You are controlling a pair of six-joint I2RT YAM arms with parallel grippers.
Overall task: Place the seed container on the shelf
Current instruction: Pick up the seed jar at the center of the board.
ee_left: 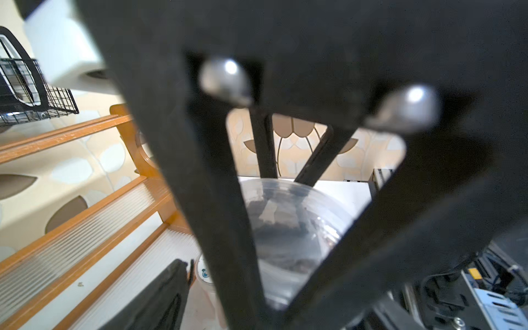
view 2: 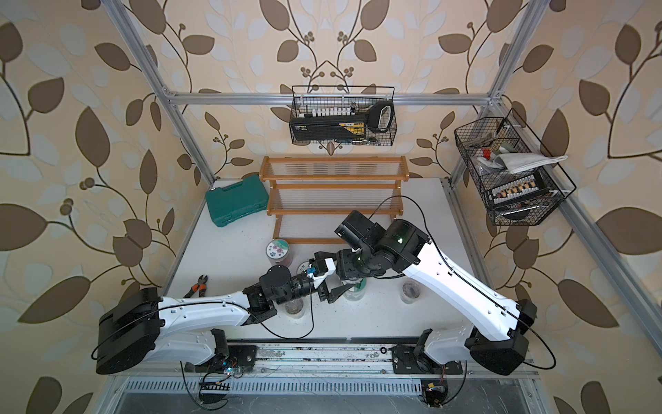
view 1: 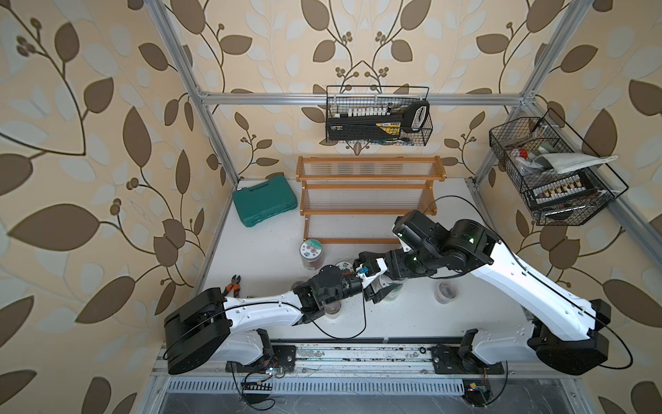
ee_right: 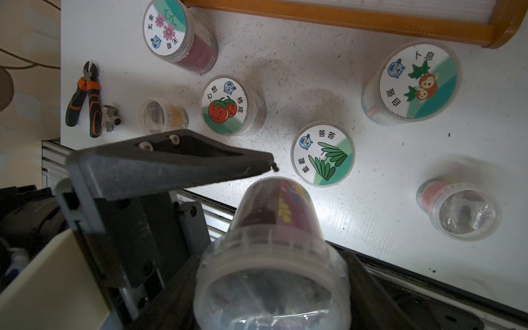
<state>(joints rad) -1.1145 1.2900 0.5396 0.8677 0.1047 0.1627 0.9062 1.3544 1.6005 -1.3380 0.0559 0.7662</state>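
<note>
**Right gripper has the seed container up off the worktop**

Your right gripper is clamped on the clear seed container and holds it in the air in front of the shelf, not on it. The container's long axis runs along the gripper's finger. Its wide, ribbed clear end faces the wrist, and its narrower, colour-printed end points towards the fingertip. Your left gripper sits just beside it, and it is open.

In the right wrist view you can count seven containers. One is held and six are on the worktop, four of those with printed lids and two clear. The one shelf has three tiers.

The tomato lid reads 心想, the radish lid reads 自强, and the leaf lid reads 答答.
</note>
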